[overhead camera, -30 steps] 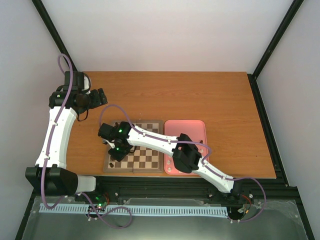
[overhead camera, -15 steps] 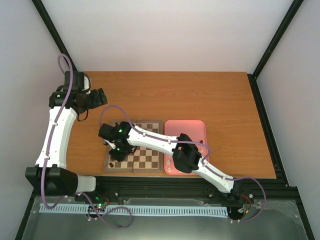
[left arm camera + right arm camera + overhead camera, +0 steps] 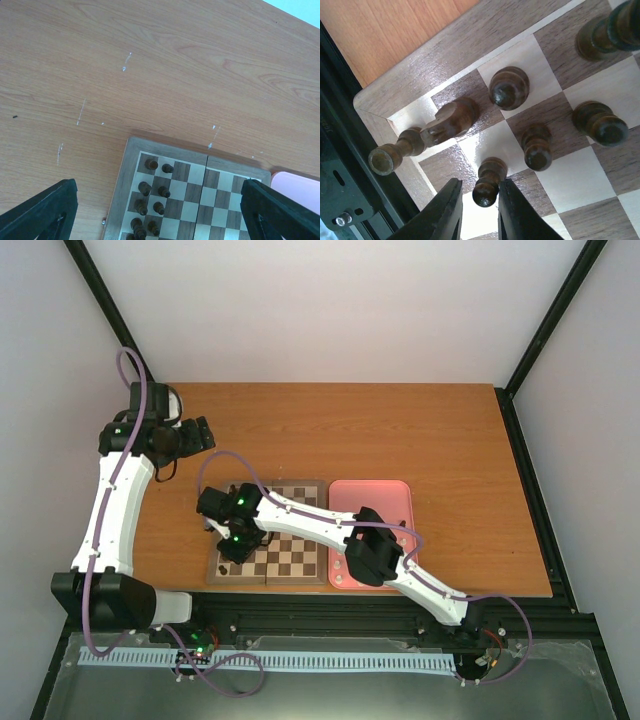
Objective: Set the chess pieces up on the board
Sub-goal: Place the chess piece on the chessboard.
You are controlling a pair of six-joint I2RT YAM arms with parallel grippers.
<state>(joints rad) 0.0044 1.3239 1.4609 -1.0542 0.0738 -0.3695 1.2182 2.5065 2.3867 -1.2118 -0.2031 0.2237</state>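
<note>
The board [image 3: 290, 562] is seen lying toward the near edge of the tabletop [image 3: 440, 440], left of its middle, with a pink tray [image 3: 375, 498] set just beside its right edge. The right pincer [image 3: 479, 200] is stretched across the board to its near left corner, where it is pointed down over a dark pawn [image 3: 489, 182] that stands on a light square. Its two fingers [image 3: 445, 215] are parted only slightly and are placed on either side of the pawn's head. A thin strip of board is shown between the pawn and one finger (on the other side, contact cannot be told), so the pawn is judged to be released rather than gripped. Close by, on the squares nearest the corner, a horse-headed piece [image 3: 452, 122] is seen. Beside it a slim dark piece [image 3: 395, 152] is stood upright on the corner square, its round top turned toward the camera. Four more dark pieces [image 3: 536, 147] are stood upright on the neighbouring squares. In the left wrist view, dark pieces are shown gathered in two files along the board's left side. The left pincer [image 3: 203, 433] is held over the tabletop near its far left corner, well apart from the board, and is released, with its fingers spread wide at the two lower corners of its own view.
</note>
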